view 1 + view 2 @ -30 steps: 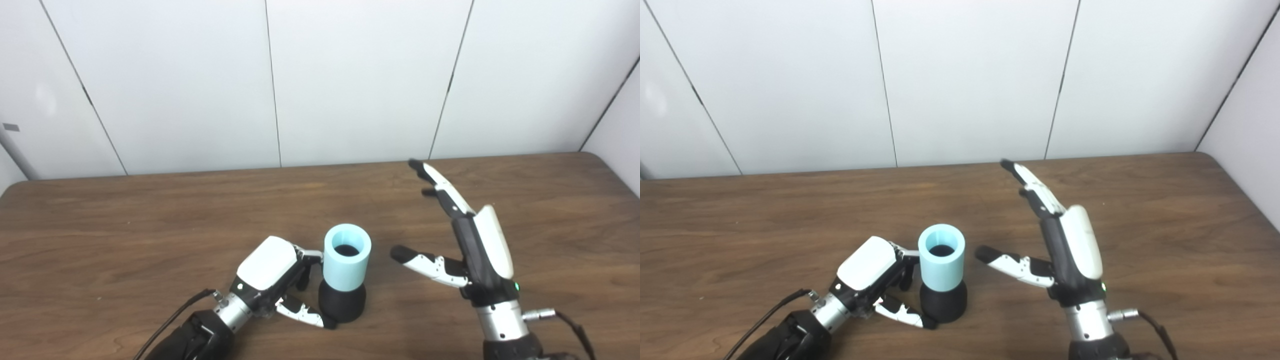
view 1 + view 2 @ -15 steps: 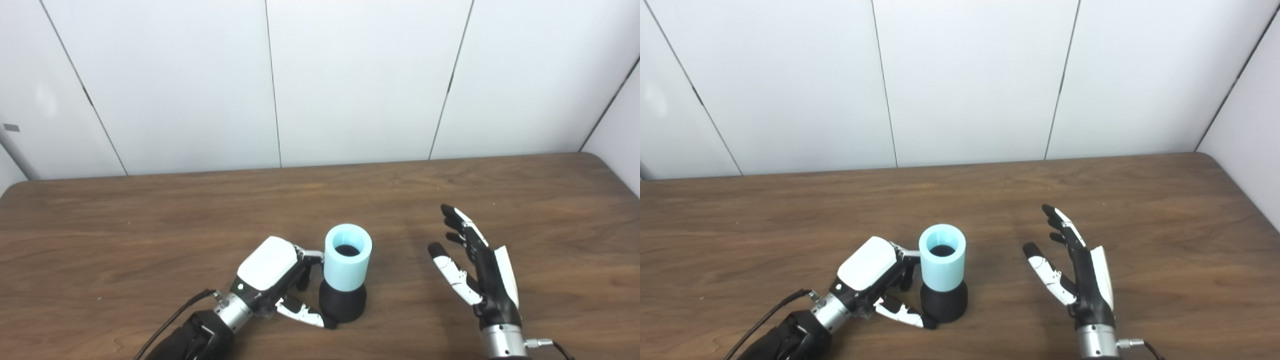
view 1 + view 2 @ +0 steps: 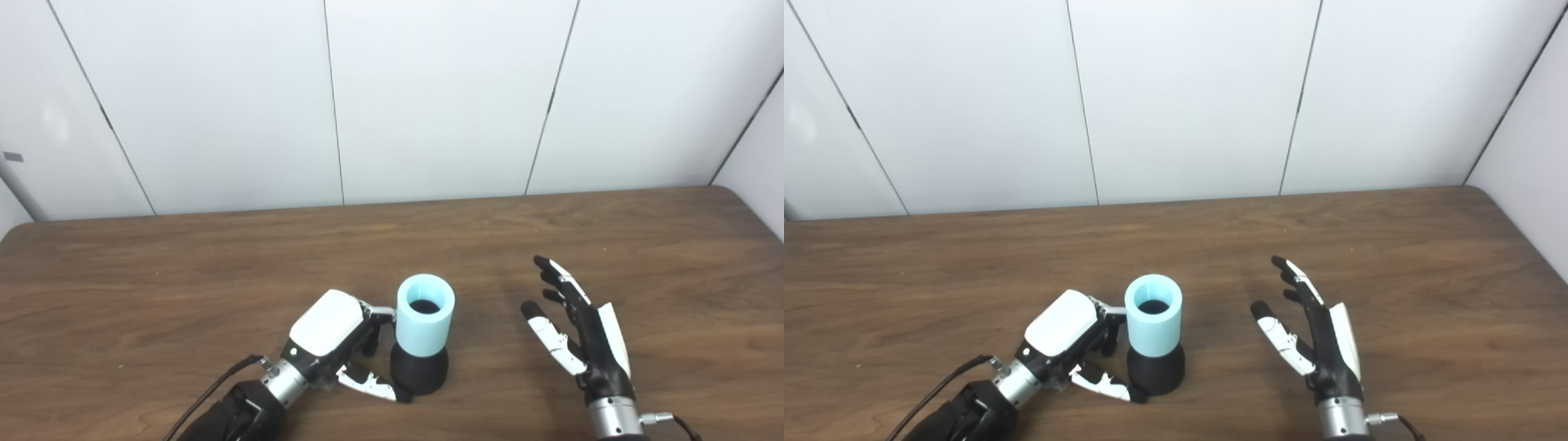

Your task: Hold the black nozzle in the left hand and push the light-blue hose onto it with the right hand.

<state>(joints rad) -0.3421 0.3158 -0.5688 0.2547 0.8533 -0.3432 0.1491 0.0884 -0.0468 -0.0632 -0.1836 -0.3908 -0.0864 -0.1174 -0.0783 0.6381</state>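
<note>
A black nozzle (image 3: pixel 420 369) stands upright on the wooden table (image 3: pixel 184 263), with a light-blue hose (image 3: pixel 424 323) seated over its top. The hose's open end faces up. My left hand (image 3: pixel 334 343) presses against their left side. Its fingers (image 3: pixel 375 313) curl in where hose meets nozzle, and its thumb tip touches the front of the nozzle's base. My right hand (image 3: pixel 579 340) is open to the right of the pair, well apart from it, with fingers spread and pointing away and nothing in it.
White wall panels (image 3: pixel 429 92) rise behind the table's far edge. The table's right rear corner (image 3: pixel 735 193) is rounded. A black cable (image 3: pixel 208 392) trails from my left wrist toward the front edge.
My right hand has dropped from a raised, spread pose near the hose and pulled back toward the front right. The left hand, nozzle and hose have not moved.
</note>
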